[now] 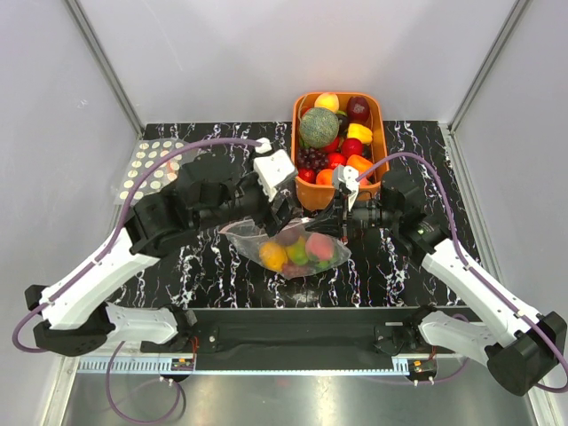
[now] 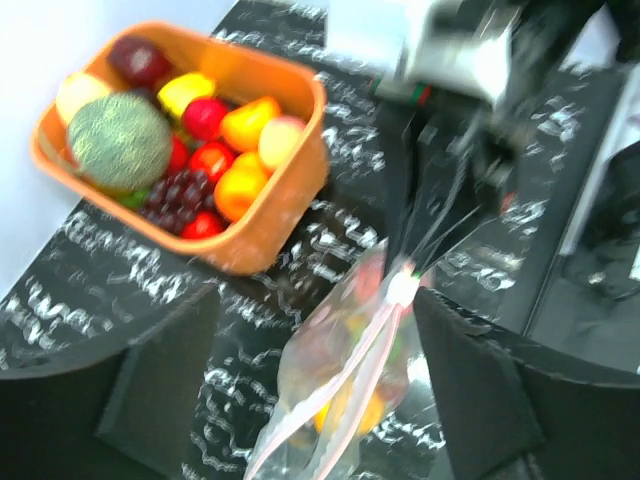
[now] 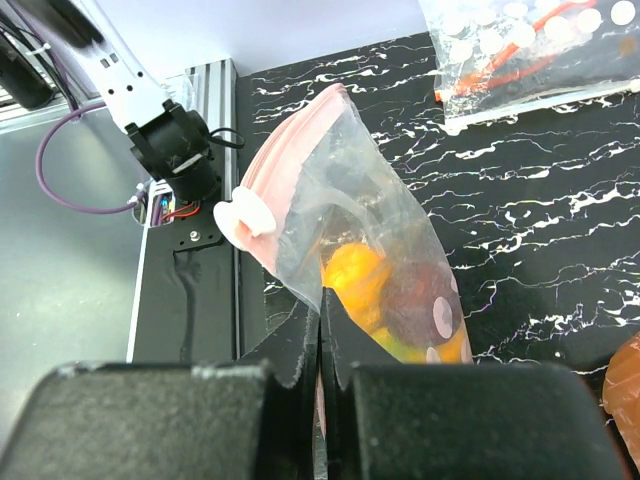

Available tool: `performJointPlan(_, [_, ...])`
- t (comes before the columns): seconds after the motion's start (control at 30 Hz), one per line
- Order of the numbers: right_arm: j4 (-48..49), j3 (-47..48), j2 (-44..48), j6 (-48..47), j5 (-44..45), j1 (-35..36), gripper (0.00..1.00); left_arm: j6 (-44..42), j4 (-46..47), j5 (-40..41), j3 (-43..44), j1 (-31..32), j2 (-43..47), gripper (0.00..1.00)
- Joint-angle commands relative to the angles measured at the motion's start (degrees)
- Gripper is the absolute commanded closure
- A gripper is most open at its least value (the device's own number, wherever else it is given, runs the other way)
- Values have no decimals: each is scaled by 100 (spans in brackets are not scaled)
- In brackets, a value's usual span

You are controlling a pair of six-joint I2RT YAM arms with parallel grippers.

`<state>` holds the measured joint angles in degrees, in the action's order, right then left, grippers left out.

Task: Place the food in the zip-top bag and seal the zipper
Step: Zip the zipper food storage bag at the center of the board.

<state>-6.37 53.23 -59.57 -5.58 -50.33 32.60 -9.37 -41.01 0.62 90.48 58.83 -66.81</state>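
The zip-top bag (image 1: 288,248) lies at mid-table with several pieces of food (image 1: 297,250) inside: orange, green, red and dark purple. My right gripper (image 1: 335,224) is shut on the bag's right end; in the right wrist view its fingertips (image 3: 320,312) pinch the plastic edge. The pink zipper (image 2: 350,370) carries a white slider tab (image 2: 403,288) near that gripper and shows as two lines that part toward the near end. My left gripper (image 2: 312,305) is open, its fingers either side of the bag (image 2: 340,360). It sits near the bag's middle.
An orange basket (image 1: 383,133) of fruit and vegetables stands at the back right, just behind the right gripper. It also shows in the left wrist view (image 2: 300,170). A cream-dotted bag with an orange-red strip (image 1: 151,169) lies at the back left.
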Motion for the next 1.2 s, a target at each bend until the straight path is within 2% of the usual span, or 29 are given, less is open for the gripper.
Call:
performJointPlan(0.0, [57,143,121,-39,-100,18,98,146,-599,-808,557,-38,-446,23])
performJointPlan(0.13, [31,187,121,-39,-48,18,97,-82,-689,-1362,656,-38,-562,31])
performJointPlan(0.33, [-13,284,77,-4,-30,18,96,-399,-715,-1635,541,-29,-562,33])
performJointPlan(0.43, [-66,337,51,-13,-39,18,96,-426,-697,-1583,480,-21,-579,34])
performJointPlan(0.77, [-57,381,42,31,-126,18,96,-496,-584,-1039,532,6,-965,48])
performJointPlan(0.87, [-31,381,33,40,-127,18,96,-514,-627,-1055,637,6,-1106,57])
performJointPlan(0.93, [-13,372,33,57,-118,18,96,-557,-680,-1012,673,6,-1150,81])
performJointPlan(1.0, [4,363,33,75,-127,18,96,-566,-689,-907,656,6,-1159,96])
performJointPlan(1.03, [13,363,25,75,-127,18,96,-558,-671,-845,638,6,-1133,100])
performJointPlan(1.17, [48,328,86,84,-83,18,100,-540,-461,-547,279,6,-888,100])
